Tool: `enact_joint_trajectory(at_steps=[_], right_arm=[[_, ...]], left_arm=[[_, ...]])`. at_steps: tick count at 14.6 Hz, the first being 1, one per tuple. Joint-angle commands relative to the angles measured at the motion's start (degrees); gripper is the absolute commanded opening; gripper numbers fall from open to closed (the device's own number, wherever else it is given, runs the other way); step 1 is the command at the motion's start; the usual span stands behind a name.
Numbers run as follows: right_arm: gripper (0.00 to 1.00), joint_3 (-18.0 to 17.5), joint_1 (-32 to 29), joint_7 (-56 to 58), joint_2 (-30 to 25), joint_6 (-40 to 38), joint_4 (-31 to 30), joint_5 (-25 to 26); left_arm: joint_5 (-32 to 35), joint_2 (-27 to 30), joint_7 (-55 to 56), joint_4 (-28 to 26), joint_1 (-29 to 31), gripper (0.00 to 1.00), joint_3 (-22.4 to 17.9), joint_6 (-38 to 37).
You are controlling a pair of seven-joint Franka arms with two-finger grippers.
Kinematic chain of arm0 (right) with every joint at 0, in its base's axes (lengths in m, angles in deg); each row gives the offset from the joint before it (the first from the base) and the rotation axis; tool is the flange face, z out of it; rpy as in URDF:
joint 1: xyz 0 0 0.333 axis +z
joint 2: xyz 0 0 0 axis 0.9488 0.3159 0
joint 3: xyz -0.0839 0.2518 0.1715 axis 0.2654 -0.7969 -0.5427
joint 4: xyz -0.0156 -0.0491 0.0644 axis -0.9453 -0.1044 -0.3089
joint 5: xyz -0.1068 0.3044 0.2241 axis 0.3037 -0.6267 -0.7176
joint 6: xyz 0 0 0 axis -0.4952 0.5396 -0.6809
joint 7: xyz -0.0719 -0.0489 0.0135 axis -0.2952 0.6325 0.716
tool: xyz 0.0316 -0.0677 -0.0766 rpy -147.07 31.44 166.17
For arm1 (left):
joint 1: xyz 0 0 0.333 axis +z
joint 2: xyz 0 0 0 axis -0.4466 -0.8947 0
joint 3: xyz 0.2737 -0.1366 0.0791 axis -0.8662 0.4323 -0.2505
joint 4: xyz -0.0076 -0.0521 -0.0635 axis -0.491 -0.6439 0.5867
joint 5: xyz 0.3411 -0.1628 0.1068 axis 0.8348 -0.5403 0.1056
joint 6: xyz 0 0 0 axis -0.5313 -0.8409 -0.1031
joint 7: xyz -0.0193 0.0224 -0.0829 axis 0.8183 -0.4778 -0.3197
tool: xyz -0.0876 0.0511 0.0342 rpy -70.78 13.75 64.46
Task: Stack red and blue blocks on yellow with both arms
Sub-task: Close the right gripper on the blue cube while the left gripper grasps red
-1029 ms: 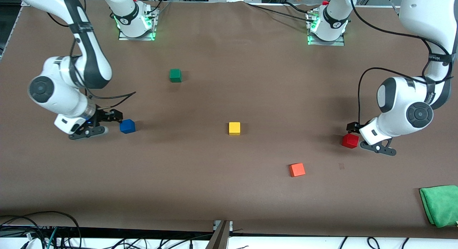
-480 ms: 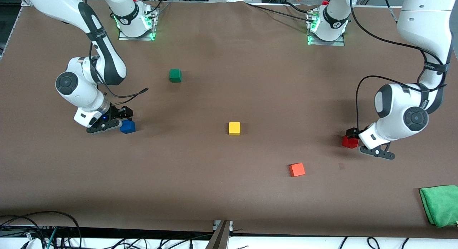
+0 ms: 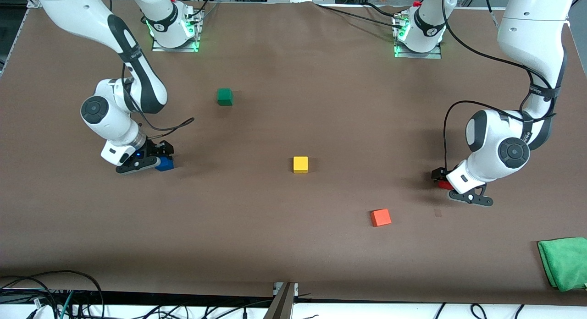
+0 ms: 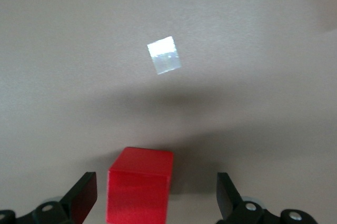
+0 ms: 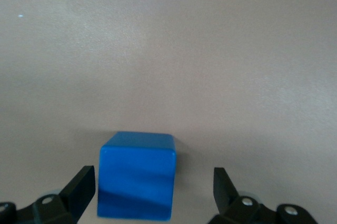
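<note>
Pick-up step, both arms. Right gripper jaws wide around blue block, at yellow cube's 9 o'clock. Left gripper jaws wide around red block, at 3 o'clock. Both rest on surface. Next, likely: close, lift.

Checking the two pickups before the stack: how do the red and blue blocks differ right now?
The red block sits off-centre in the open left pincer; the blue block is about as off-centre in the open right pincer. Red lies toward the left arm's end, blue toward the right arm's. Both rest on the table, ungripped.
</note>
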Motion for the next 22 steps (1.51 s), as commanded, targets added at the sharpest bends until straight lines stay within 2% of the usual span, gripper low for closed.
enact_joint_trajectory(at_steps=[1,3,6,11,15,16,17,19,20,21,22], right_arm=[[0.97,-0.4,-0.4,-0.1,0.5,1.7,-0.4,-0.4],[0.94,-0.4,-0.4,-1.4,0.5,1.7,-0.3,-0.4],[0.84,-0.4,-0.4,-2.8,0.5,1.5,-0.1,-0.4],[0.53,-0.4,-0.4,-4.8,0.3,1.1,0.0,-0.4],[0.13,-0.5,-0.4,-5.9,-0.2,-4.4,2.2,-0.7],[0.06,-0.4,-0.4,-5.9,-0.5,-6.9,3.3,-2.0],[0.05,-0.4,-0.4,-5.9,-0.9,-9.6,5.0,-3.2],[0.05,-0.1,-0.4,-6.0,-1.9,-16.6,9.9,-3.9],[0.05,0.2,-0.4,-6.0,-2.8,-20.7,12.4,-3.9],[0.05,0.3,-0.4,-6.0,-3.5,-24.3,14.5,-4.0],[0.05,1.2,-0.5,-5.9,-4.5,-28.0,16.4,-4.0]], left_arm=[[1.1,-0.7,-1.2,0.6,0.9,1.00,0.0,0.9],[1.1,-0.7,-1.4,0.4,1.0,1.00,0.0,0.9],[1.1,-1.2,-1.4,0.6,1.1,1.00,0.0,1.1],[1.1,-2.4,-1.4,0.6,1.6,1.00,0.0,3.5],[1.1,-2.4,-1.5,0.6,1.7,1.00,0.0,3.5],[1.1,-2.4,-1.5,0.6,1.8,0.95,0.0,3.5],[1.0,-2.4,-1.5,0.6,1.9,0.79,0.0,3.4],[0.7,-2.3,-1.5,0.7,1.9,0.42,0.0,3.4],[0.7,-2.3,-1.5,0.7,1.9,0.27,0.0,3.4],[0.6,-2.2,-1.5,0.7,1.9,0.20,0.0,3.3],[0.5,-2.2,-1.5,0.8,1.9,0.19,0.0,3.3]])
